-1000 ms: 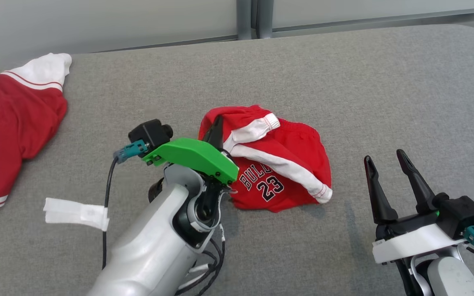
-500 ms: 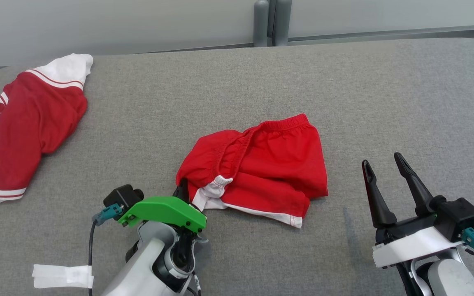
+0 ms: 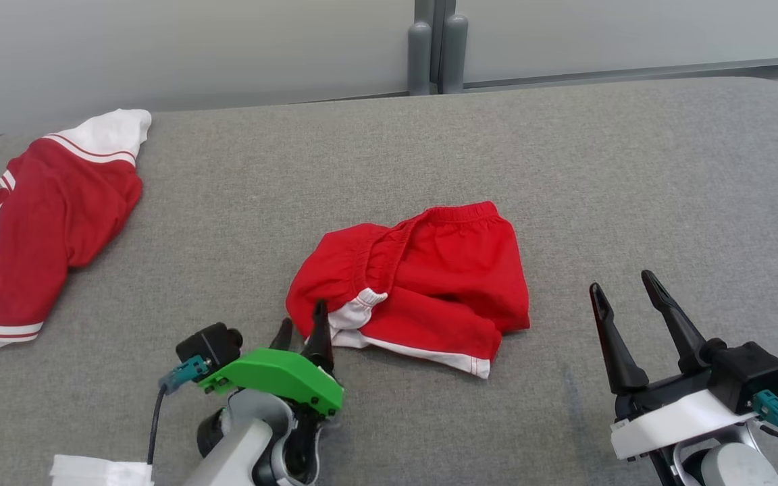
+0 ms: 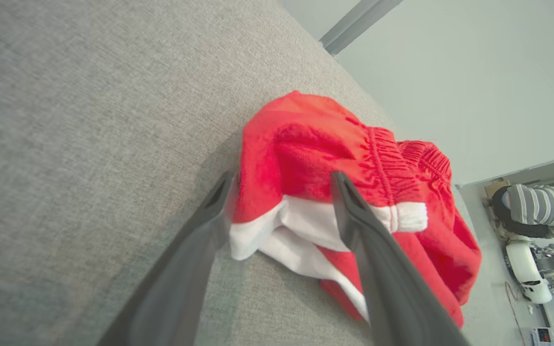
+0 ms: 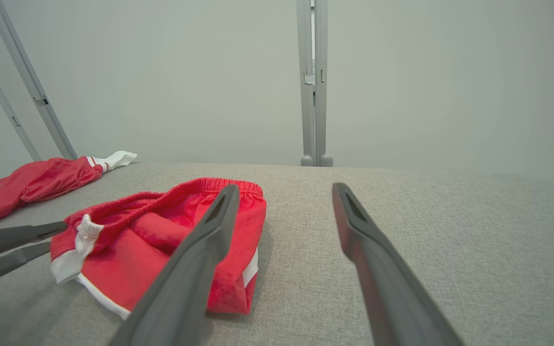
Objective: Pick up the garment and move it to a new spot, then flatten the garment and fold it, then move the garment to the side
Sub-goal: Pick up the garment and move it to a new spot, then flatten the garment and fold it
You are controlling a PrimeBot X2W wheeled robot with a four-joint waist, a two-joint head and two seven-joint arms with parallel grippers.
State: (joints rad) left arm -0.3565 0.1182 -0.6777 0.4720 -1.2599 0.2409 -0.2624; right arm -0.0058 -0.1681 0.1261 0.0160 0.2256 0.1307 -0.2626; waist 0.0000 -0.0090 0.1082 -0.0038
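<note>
Head view | left hand [image 3: 302, 314] spread around shorts [image 3: 443, 270] hem, ungripped | right hand [image 3: 621, 282] spread, empty | jersey [image 3: 44, 216] far-left

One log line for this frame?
left gripper: open, fingers astride shorts hem | right gripper: open, clear of shorts | shorts: crumpled on table | flatten: not yet done

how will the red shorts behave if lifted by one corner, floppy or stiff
Probably floppy: the red shorts lie crumpled in soft folds, so they would likely drape from one corner. Likely light, being thin cloth with an elastic waistband. Pushed, they would probably bunch rather than slide on the textured grey table.
</note>
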